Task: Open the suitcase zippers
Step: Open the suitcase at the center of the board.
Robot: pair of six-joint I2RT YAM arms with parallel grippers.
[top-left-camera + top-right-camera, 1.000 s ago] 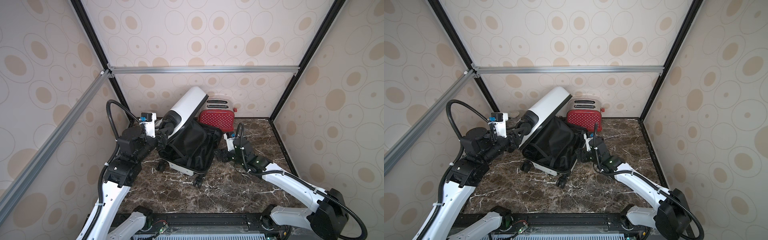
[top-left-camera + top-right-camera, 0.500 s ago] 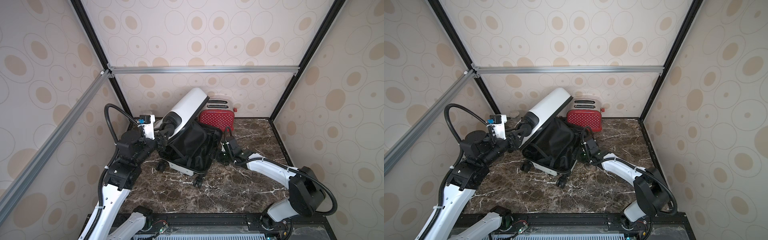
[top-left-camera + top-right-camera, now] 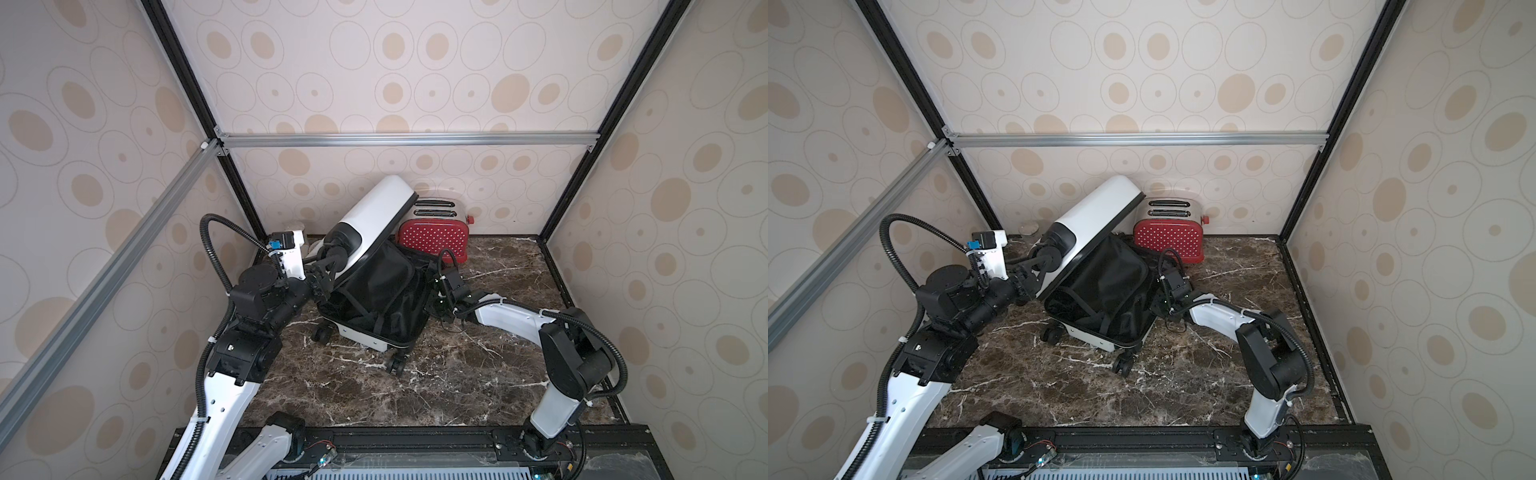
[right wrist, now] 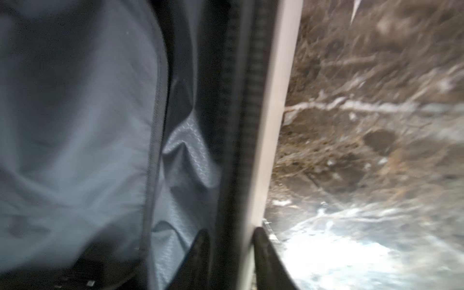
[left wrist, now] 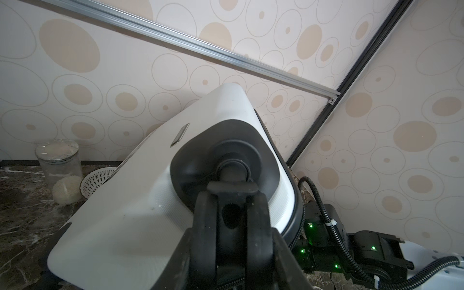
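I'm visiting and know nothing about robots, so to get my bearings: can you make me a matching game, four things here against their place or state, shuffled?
1 suitcase
2 toaster
3 left gripper
4 right gripper

a astride the lower shell's rim
b open, lid raised
c at a lid wheel
d red, by the back wall

Pairs: 1-b, 2-d, 3-c, 4-a.

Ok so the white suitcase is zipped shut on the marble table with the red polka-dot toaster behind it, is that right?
Not quite: the suitcase is open, not zipped shut. Both top views show its white lid tilted up and the black lining exposed. The rest holds: the red polka-dot toaster does sit behind it.
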